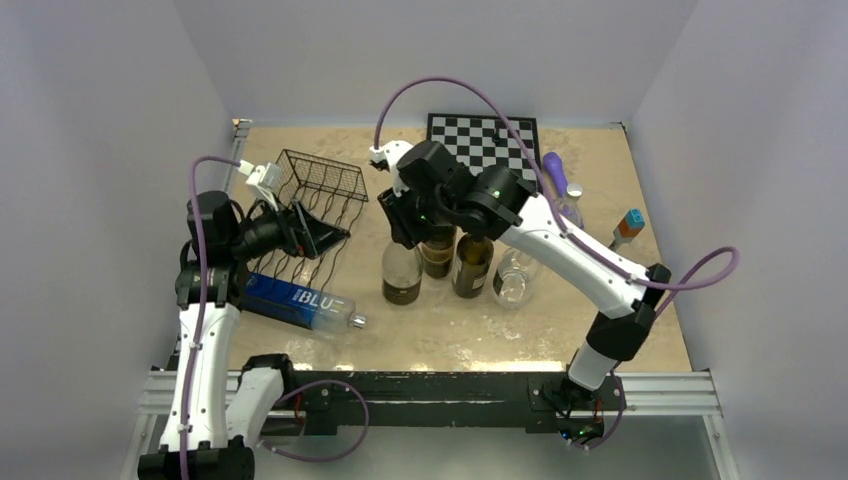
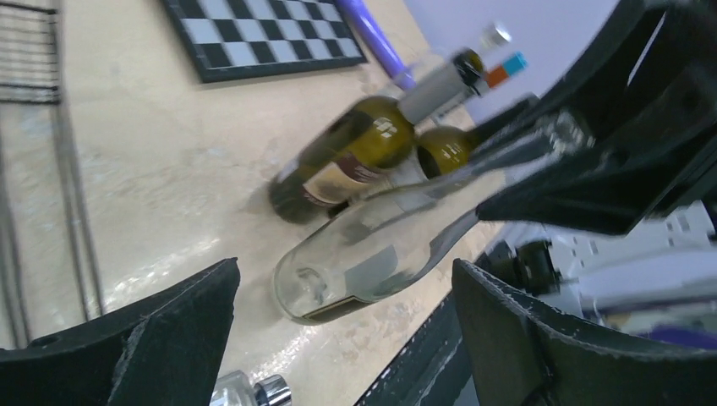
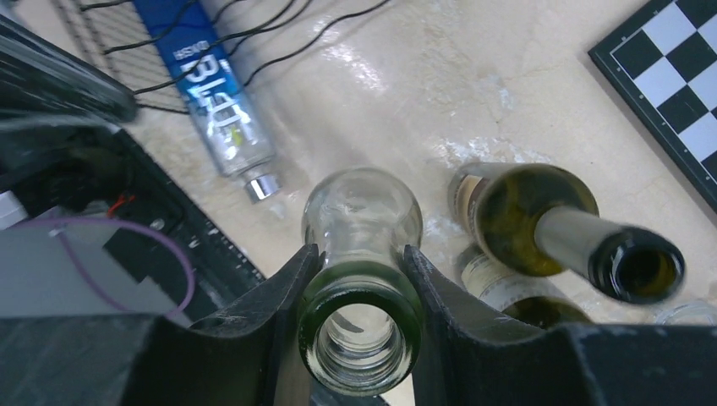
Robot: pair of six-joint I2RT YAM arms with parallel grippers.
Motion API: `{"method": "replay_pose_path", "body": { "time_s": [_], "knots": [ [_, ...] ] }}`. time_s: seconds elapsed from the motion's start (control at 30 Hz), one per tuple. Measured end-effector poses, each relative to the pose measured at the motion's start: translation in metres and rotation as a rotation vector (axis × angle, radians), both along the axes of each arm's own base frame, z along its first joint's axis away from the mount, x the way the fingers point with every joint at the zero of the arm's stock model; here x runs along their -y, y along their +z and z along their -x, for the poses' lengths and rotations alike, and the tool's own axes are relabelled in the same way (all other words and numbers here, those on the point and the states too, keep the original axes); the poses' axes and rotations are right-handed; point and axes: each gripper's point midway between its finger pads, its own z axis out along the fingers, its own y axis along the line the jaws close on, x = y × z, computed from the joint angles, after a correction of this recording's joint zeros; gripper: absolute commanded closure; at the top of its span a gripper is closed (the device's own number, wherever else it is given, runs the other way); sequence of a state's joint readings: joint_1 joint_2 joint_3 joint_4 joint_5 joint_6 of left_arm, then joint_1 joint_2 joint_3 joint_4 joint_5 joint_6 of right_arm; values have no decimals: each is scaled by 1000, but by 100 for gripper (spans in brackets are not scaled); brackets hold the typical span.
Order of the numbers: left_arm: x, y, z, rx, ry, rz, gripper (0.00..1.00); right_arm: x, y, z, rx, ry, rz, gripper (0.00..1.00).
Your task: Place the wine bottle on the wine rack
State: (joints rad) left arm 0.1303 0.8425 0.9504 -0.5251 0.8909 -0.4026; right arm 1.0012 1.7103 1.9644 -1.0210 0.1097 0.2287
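**Clear bottle gripped at the neck, rack off to its left**

The table (image 1: 568, 321) has a pale beige, marbled top with a glossy sheen. Plain white walls (image 1: 100, 120) close it in on three sides. A black-and-white chessboard (image 1: 482, 140) lies flat at the far edge, with a purple object (image 1: 555, 172) just to its right.

The wine rack (image 1: 318, 205) sits at the left of the table, its mesh end wall at the far side. None of its wavy channels shows a bottle lying along it. A blue bottle (image 1: 298, 302) with a silver cap lies on its side across the rack's near end.

The wine bottle (image 1: 401, 275) is clear glass with a label low on its body. It stands upright near the middle of the table, to the right of the rack and apart from it. Its mouth is uncapped, and from the right wrist view the inside looks empty. Just beside it are a dark bottle (image 1: 437, 258), an olive-green bottle (image 1: 472, 265) with an open mouth, and another clear bottle (image 1: 513, 280).

The right gripper (image 3: 359, 254) is closed around the wine bottle's neck, one finger pressed against each side just under the lip. The left gripper (image 1: 295, 235) hangs over the rack with its fingers (image 2: 169, 330) spread wide and nothing between them.
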Motion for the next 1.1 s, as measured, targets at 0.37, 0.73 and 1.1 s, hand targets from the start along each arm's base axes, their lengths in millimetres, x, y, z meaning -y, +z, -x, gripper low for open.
{"method": "replay_pose_path", "body": {
  "time_s": [0.37, 0.73, 1.1],
  "knots": [
    [79, 4, 55, 198, -397, 69, 2, 43, 96, 57, 7, 97, -200, 100],
    [153, -9, 115, 258, -740, 111, 1, 60, 89, 92, -137, 130, -187, 100],
    [169, -8, 140, 403, -869, 128, 4, 66, 104, 108, -158, 160, -249, 100]
  ]
}}
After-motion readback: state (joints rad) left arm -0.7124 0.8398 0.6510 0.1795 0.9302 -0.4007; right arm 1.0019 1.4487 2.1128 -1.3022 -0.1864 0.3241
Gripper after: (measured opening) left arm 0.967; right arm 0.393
